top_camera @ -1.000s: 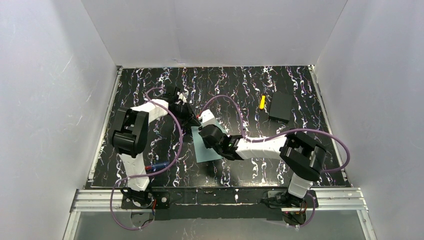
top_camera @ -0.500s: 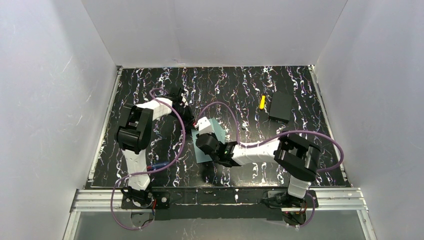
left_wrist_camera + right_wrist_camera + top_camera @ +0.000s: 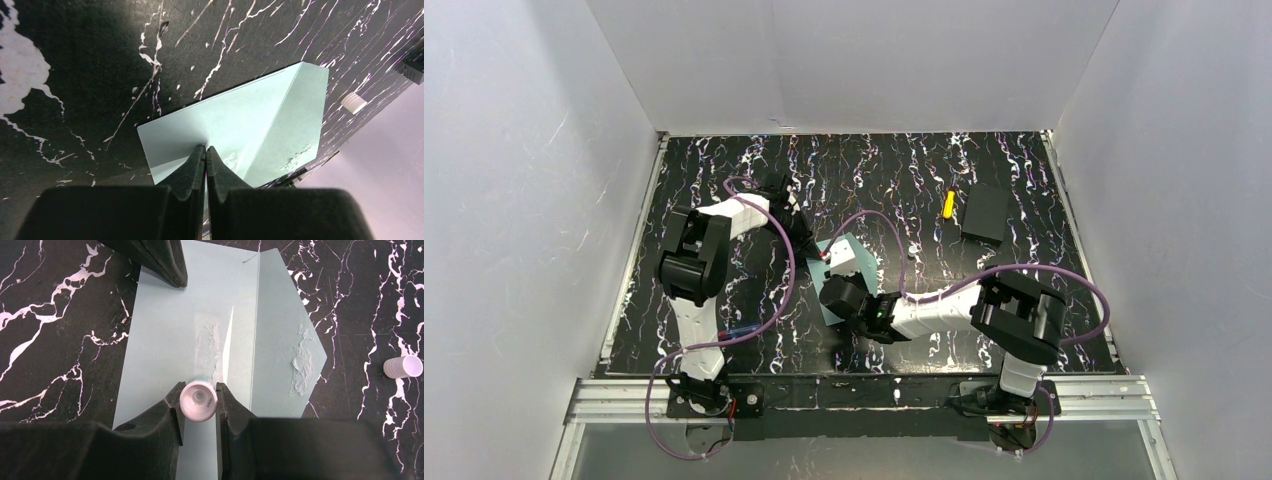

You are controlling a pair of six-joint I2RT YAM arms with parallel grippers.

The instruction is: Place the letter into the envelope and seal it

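My right gripper point(image 3: 198, 401) is clamped on a white glue stick point(image 3: 198, 399), right over the envelope point(image 3: 165, 330) mid-frame. Left gripper point(image 3: 205, 150) is pinched closed, tips pressing the envelope near its upper left edge. The flap point(image 3: 285, 325) lies open to the right (smeary patches on it). A little white cap point(image 3: 402, 366) sits far right on the table point(image 3: 50, 340).

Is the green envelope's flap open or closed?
Open. The envelope has its flap spread flat beside the body, smeared inner face up.

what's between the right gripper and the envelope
A white round tube, held in the right gripper, points down at the envelope; right wrist view.
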